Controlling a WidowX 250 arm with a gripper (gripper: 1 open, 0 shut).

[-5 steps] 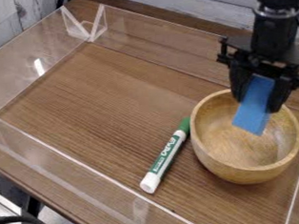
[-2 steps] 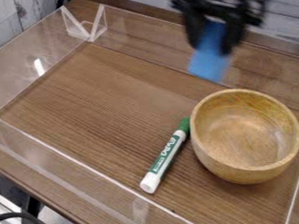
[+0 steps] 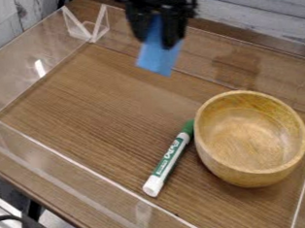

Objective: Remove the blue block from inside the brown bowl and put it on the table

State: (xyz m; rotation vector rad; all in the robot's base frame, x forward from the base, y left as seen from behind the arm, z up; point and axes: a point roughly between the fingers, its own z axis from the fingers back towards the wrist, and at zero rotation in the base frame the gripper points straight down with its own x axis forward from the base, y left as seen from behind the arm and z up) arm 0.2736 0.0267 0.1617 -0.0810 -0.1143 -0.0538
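The blue block (image 3: 156, 54) hangs in the air above the back middle of the table (image 3: 89, 100), tilted, with my gripper (image 3: 159, 30) shut on its upper end. The black fingers (image 3: 146, 27) come straight down from the top edge of the camera view. The brown bowl (image 3: 253, 137) stands at the right front of the table with nothing in it, well to the right of and nearer than the block.
A white-and-green marker (image 3: 169, 160) lies on the table just left of the bowl, pointing toward the front. Low clear acrylic walls (image 3: 22, 70) edge the tabletop, with a folded corner piece (image 3: 85, 25) at the back left.
My gripper has lifted the blue block out of the bowl and carried it left and toward the back. The bowl and marker have stayed in place.
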